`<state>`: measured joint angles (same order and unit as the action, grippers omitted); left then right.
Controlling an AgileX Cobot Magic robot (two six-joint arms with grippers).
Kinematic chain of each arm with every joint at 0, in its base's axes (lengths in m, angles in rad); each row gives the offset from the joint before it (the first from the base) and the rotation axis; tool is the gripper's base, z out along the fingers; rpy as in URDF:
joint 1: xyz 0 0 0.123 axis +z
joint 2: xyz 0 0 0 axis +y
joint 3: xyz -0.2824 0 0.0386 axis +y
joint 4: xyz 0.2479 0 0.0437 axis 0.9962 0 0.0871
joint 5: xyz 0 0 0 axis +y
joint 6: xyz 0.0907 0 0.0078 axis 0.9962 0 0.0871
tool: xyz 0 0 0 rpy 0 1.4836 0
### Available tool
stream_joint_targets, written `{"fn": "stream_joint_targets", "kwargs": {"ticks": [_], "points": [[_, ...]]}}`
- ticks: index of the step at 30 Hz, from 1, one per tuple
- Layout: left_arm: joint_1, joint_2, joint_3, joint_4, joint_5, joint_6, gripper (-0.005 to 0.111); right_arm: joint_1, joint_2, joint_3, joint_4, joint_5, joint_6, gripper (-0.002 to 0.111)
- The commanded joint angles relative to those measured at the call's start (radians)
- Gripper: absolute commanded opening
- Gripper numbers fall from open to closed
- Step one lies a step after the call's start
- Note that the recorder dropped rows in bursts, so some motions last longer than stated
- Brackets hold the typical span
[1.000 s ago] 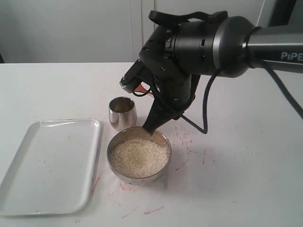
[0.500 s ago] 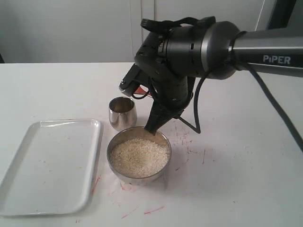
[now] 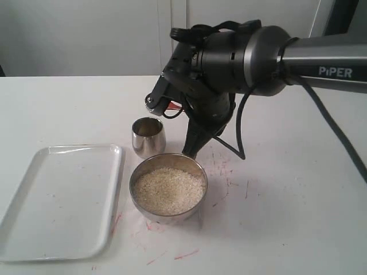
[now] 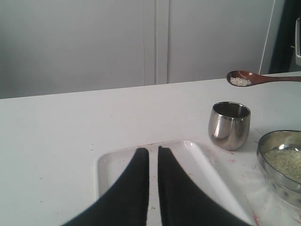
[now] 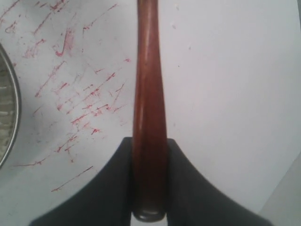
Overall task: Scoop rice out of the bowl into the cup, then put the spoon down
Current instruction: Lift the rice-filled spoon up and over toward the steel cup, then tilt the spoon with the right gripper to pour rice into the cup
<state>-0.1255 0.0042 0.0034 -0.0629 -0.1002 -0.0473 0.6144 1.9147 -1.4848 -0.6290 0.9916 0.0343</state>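
My right gripper is shut on the handle of the reddish-brown spoon. In the left wrist view the spoon's head hangs level just above the steel cup, carrying a small heap of rice. From the exterior the cup stands behind the steel bowl, which is full of rice. There the right gripper hangs over the bowl's far rim and the arm hides most of the spoon. My left gripper is nearly shut and holds nothing, low over the tray.
A white rectangular tray lies left of the bowl, also seen under the left fingers. Red scratch marks cover the white table right of the bowl. A black cable loops down from the right arm.
The right arm has shifted a little to the left and its lower finger has swung back from the bowl's far rim. Bowl, cup and tray have not moved.
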Motion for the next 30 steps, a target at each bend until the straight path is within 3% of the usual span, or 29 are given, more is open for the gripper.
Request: {"fn": "stream_joint_targets", "kwargs": {"ticks": [1, 16, 30], "points": [[-0.007, -0.004, -0.003, -0.004, -0.005, -0.002, 0.014, -0.005, -0.003, -0.005, -0.016, -0.021, -0.011, 0.000], [-0.007, -0.004, -0.003, -0.004, -0.005, -0.002, 0.014, -0.005, 0.023, -0.007, -0.034, -0.030, -0.011, 0.000], [-0.007, -0.004, -0.003, -0.004, -0.005, -0.002, 0.014, 0.049, 0.032, -0.009, -0.194, -0.023, -0.005, 0.000]]}}
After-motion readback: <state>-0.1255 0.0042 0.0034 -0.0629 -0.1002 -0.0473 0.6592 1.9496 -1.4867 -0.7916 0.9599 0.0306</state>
